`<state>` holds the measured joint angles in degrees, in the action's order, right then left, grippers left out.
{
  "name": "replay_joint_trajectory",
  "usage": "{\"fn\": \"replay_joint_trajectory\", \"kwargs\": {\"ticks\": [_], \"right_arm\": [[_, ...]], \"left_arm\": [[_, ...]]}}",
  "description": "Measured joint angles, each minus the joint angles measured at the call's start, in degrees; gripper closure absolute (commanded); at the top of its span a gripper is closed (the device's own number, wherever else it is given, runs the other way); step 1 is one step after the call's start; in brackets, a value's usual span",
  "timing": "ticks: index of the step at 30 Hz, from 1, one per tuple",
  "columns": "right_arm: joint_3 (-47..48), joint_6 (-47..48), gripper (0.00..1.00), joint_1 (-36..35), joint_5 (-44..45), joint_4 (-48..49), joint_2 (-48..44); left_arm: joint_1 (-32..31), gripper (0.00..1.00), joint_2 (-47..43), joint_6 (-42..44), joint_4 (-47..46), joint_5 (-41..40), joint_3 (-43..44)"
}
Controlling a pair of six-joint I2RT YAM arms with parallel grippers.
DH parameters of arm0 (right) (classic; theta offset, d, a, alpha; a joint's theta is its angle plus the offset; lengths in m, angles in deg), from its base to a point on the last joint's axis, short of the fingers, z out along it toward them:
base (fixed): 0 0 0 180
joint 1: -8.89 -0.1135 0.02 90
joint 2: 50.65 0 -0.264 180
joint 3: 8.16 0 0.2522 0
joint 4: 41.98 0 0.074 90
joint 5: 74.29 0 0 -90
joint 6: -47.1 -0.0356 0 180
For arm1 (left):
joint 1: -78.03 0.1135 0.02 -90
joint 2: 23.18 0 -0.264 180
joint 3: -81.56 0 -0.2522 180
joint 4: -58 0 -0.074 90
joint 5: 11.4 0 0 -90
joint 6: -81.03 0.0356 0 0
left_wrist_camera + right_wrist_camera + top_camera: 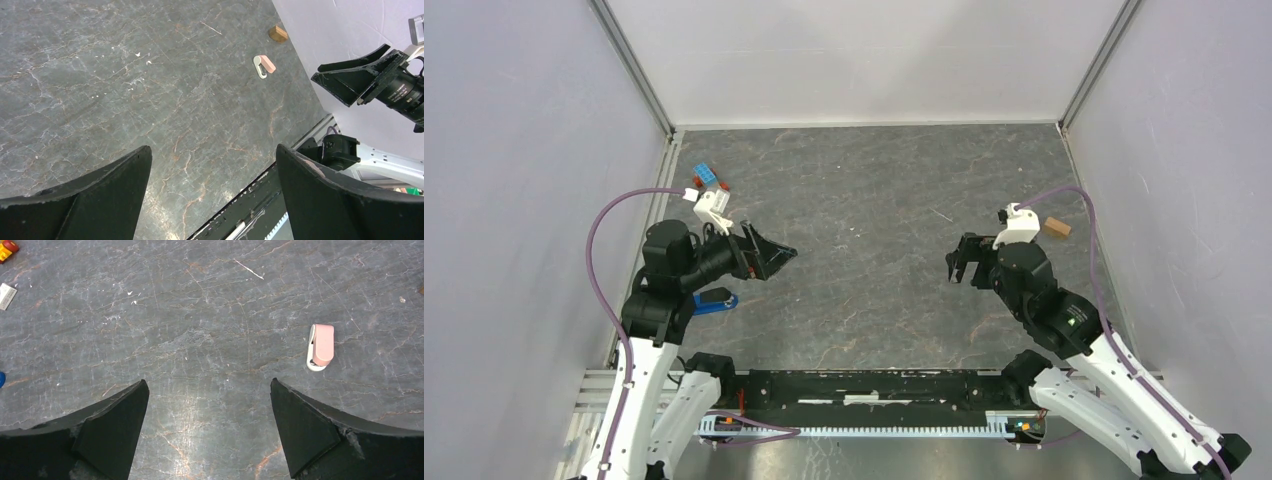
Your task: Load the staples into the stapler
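1. Looking down at the bench [864,180], I see a flat, dark grey top like stone, with thin pale and rusty lines and small scratches.
2. The stapler [717,300] is small, pink and white. It lies on the bench toward the right side, below my right claw and apart from both claws.
3. The staples [6,296] are a tiny, flat, pale strip with square corners. They lie alone on the bench, near the toy bricks [6,247].
4. My left claw [769,255] has black, pointed fingers. They stand wide apart with nothing between them. My left arm is bent up at the elbow, and the claw points to the right over the bench.
5. My right claw [959,262] is wide apart too and holds nothing. My right arm reaches in from the right corner and the claw points left. The two claws face each other, well apart.
6. Only my wrist views show the stapler clearly. It is smooth with a round end. The view from above mostly hides it.
7. My left wrist view shows a little tan block [278,33] by the pale wall, past the stapler.
8. My right wrist view shows the stapler whole enough to name it.
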<state>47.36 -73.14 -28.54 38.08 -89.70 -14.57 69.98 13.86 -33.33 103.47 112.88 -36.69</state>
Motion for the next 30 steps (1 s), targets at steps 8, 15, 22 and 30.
{"fn": "replay_joint_trajectory", "kwargs": {"ticks": [8,15,22,30], "right_arm": [[0.0,0.61,0.02,0.0,1.09,0.9,0.35],[0.0,4.07,0.04,0.0,5.97,3.93,5.79],[2.05,9.31,0.27,1.73,10.47,3.96,23.23],[4.09,16.24,0.4,14.95,8.28,3.45,33.27]], "left_arm": [[-0.17,0.0,0.15,0.15,-0.09,-2.78,-0.42],[-0.37,0.0,-1.11,0.15,-0.59,-5.31,-3.37],[-2.51,0.0,-2.78,0.17,-0.24,-11.98,-5.88],[-4.02,0.0,-2.99,0.17,-0.48,-13.07,-6.21]]}}
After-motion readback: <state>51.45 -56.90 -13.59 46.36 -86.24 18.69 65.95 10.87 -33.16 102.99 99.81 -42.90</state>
